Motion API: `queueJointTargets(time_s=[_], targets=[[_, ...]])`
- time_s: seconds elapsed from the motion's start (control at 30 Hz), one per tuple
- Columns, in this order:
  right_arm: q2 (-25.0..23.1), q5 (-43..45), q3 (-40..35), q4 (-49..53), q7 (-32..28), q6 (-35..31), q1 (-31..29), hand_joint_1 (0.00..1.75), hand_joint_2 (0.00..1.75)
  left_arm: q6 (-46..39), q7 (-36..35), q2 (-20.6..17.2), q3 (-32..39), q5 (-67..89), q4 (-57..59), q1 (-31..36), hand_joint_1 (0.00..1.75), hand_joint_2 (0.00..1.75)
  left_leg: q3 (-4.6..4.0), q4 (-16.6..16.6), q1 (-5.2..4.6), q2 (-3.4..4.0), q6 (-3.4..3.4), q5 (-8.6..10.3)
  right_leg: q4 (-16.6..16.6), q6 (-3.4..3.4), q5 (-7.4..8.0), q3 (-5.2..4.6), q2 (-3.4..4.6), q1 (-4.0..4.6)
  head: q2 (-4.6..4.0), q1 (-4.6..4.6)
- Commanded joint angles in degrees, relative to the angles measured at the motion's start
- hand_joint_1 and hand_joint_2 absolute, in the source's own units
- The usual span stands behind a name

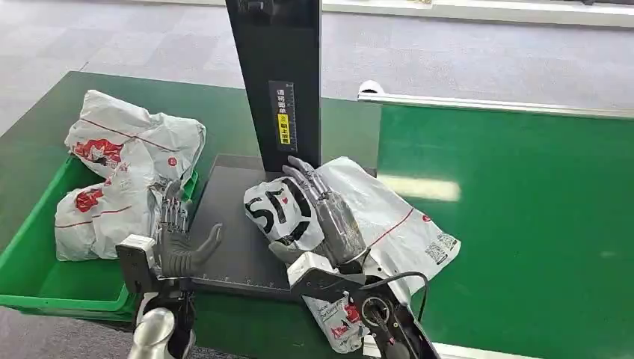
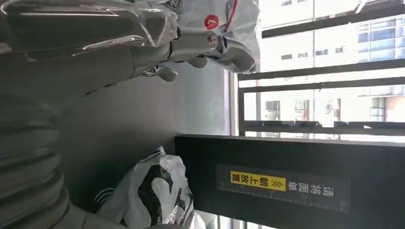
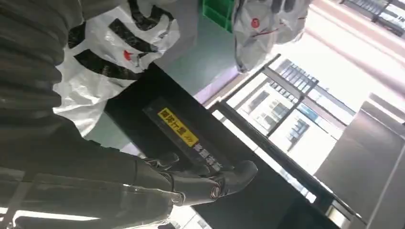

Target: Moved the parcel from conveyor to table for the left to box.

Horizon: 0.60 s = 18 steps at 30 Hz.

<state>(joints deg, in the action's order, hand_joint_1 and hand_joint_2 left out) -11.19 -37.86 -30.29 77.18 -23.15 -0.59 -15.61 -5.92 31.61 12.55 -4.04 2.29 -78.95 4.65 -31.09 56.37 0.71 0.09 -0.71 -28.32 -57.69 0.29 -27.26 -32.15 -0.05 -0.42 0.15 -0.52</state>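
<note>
A white plastic parcel with bold black lettering lies half on the black scale plate and half on the green conveyor. My right hand rests flat on top of it, fingers stretched toward the black post, not closed around it. My left hand stands open at the plate's left edge, thumb pointing toward the parcel, holding nothing. The left wrist view shows the left hand's fingers spread and the parcel across the plate. In the right wrist view the right hand is extended past the parcel.
A green bin at the left holds several white parcels with red print. The tall black post with a yellow label rises from the back of the plate. Green belt stretches to the right, edged by a silver rail.
</note>
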Motion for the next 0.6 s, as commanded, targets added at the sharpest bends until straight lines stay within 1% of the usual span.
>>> queueJointTargets(time_s=[0.03,0.07,0.1,0.13,0.17,0.23,0.27,0.33,0.37,0.43,0.53,0.57,0.6], targets=[[0.6,12.3,-2.0,3.0,-5.6,4.1,0.0,0.00,1.75,0.6,0.7,-0.4,-2.1,1.3,6.0,3.4,0.00,1.75,0.05,-0.1,-0.03,-0.08,0.04,0.06,0.1,0.00,0.04,0.08,-0.07,-0.02,-0.02,0.02],[0.7,14.7,-0.9,4.6,-6.5,4.1,0.5,0.00,1.75,0.4,0.6,-0.3,-2.8,2.2,6.1,3.5,0.00,1.75,0.04,-0.1,-0.02,-0.07,0.04,0.05,0.1,0.00,0.03,0.07,-0.06,-0.01,-0.02,0.00],[0.3,17.4,1.5,7.6,-8.5,0.9,1.8,0.00,1.75,0.1,0.3,-0.6,-4.3,4.3,6.0,3.4,0.00,1.75,-0.01,0.0,-0.03,-0.13,0.04,0.04,0.0,0.01,0.00,0.04,-0.13,-0.03,0.00,0.02],[0.7,19.7,3.2,10.4,-8.8,-0.2,2.5,0.00,1.75,-0.1,0.0,-0.7,-5.7,6.1,5.6,3.1,0.00,1.75,-0.01,0.0,-0.01,-0.14,0.03,0.03,0.0,0.01,-0.02,0.03,-0.14,-0.01,0.00,0.00],[0.6,20.6,7.0,14.6,-10.0,-6.6,3.9,0.00,1.75,-0.1,-1.1,-1.6,-9.2,12.1,5.4,3.0,0.00,1.75,-0.05,0.0,-0.03,-0.32,0.06,0.07,0.1,0.02,-0.03,0.05,-0.32,-0.02,0.00,0.00],[1.6,21.5,11.8,20.2,-9.6,-10.5,5.6,0.00,1.75,-0.2,-3.1,-2.0,-14.6,21.4,5.8,3.4,0.00,1.75,-0.08,0.0,-0.04,-0.39,0.07,0.06,0.0,0.03,-0.06,0.04,-0.40,-0.04,0.00,0.00],[1.4,21.5,14.0,22.0,-9.8,-12.3,6.5,0.00,1.75,0.0,-4.5,-2.5,-17.9,27.4,6.5,4.1,0.00,1.75,-0.08,0.0,-0.05,-0.42,0.07,0.06,0.0,0.04,-0.06,0.07,-0.44,-0.05,0.00,0.00],[1.4,21.0,16.7,24.7,-9.8,-13.6,8.1,0.00,1.75,0.1,-7.6,-2.0,-21.9,34.8,8.8,5.2,0.00,1.75,-0.09,0.0,-0.06,-0.44,0.06,0.07,0.0,0.04,-0.06,0.06,-0.44,-0.06,-0.02,0.02],[1.2,20.2,17.8,25.9,-10.0,-14.5,9.3,0.00,1.75,1.6,-11.6,-2.0,-25.0,40.0,12.3,6.9,0.00,1.75,-0.07,-0.1,-0.07,-0.62,0.13,0.14,0.2,0.07,-0.02,0.16,-0.62,-0.05,-0.02,0.00],[1.2,20.0,18.8,27.0,-10.4,-14.9,10.4,0.00,1.75,1.5,-13.0,-0.5,-28.1,45.0,19.2,9.5,0.00,1.75,-0.07,-0.1,-0.14,-0.74,0.09,0.15,0.1,0.04,-0.06,0.14,-0.74,-0.13,0.00,0.02],[1.1,20.5,19.2,26.7,-10.4,-15.2,10.4,0.00,1.75,2.9,-13.4,1.0,-31.9,48.7,26.1,12.2,0.00,1.75,-0.01,0.0,-0.15,-0.45,0.07,0.09,0.1,0.03,-0.01,0.12,-0.44,-0.14,-0.02,0.02],[0.9,20.5,19.3,26.5,-10.4,-15.3,10.5,0.00,1.75,3.2,-13.6,1.6,-32.8,49.5,28.3,12.9,0.00,1.75,0.04,0.0,-0.13,-0.21,0.05,0.03,0.1,0.02,0.00,0.10,-0.23,-0.12,0.00,-0.02],[0.8,20.6,19.3,26.4,-10.5,-15.4,10.5,0.00,1.75,3.2,-13.7,1.9,-33.2,50.0,29.6,13.3,0.00,1.75,0.05,-0.2,-0.13,-0.33,0.08,0.14,0.2,0.01,0.08,0.15,-0.34,-0.12,0.00,0.00]])
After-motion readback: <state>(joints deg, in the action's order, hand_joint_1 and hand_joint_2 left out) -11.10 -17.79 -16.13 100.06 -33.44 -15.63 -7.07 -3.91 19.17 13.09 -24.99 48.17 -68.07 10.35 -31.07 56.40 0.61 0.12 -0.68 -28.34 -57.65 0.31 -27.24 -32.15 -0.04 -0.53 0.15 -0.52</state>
